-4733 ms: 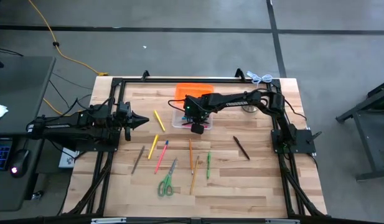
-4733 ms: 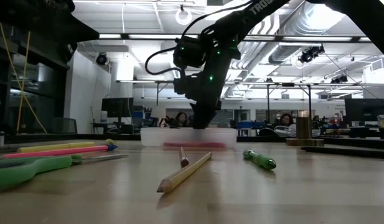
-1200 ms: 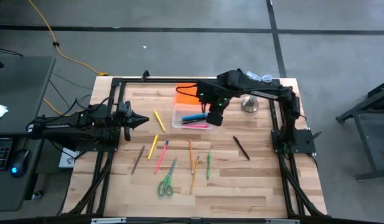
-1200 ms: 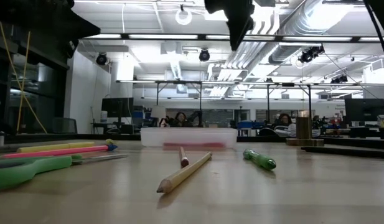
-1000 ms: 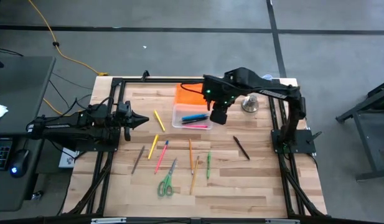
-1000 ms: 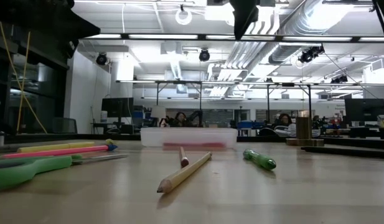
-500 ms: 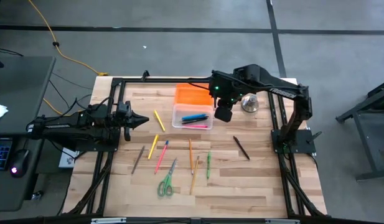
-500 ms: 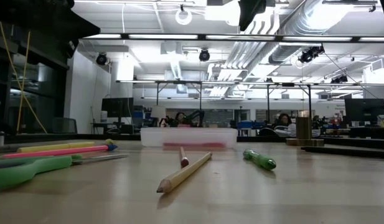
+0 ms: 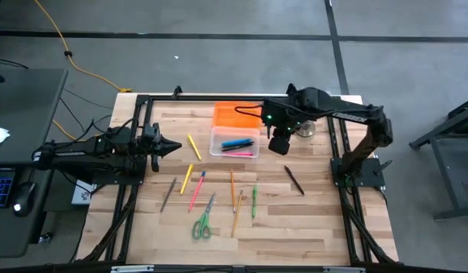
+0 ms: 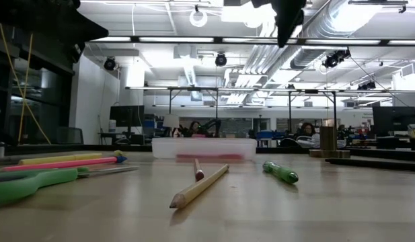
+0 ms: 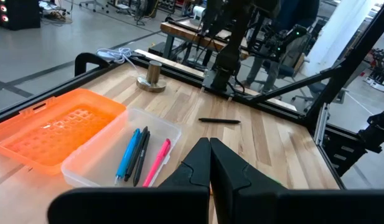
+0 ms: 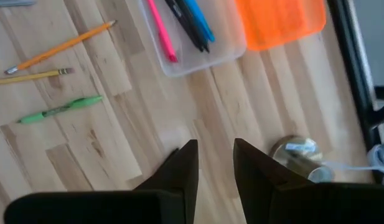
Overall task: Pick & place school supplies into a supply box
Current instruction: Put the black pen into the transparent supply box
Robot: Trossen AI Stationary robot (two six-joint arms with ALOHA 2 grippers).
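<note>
While hanging empty above the counter (image 9: 309,227) with fingers a bit apart, right hand (image 9: 278,145) just right of supply box (image 9: 235,142); dark pen (image 9: 294,180) lying nearby. Left hand (image 9: 171,145) pressed together.

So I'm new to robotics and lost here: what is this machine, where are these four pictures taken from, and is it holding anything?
It is a two-armed table robot. One camera looks down from above, one sits at table level, and one rides on each wrist. The right gripper hangs open and empty beside the clear supply box, which holds a blue, a dark and a pink pen. The left gripper waits shut at the table's left. Pencils, pens and scissors lie loose on the wood.
</note>
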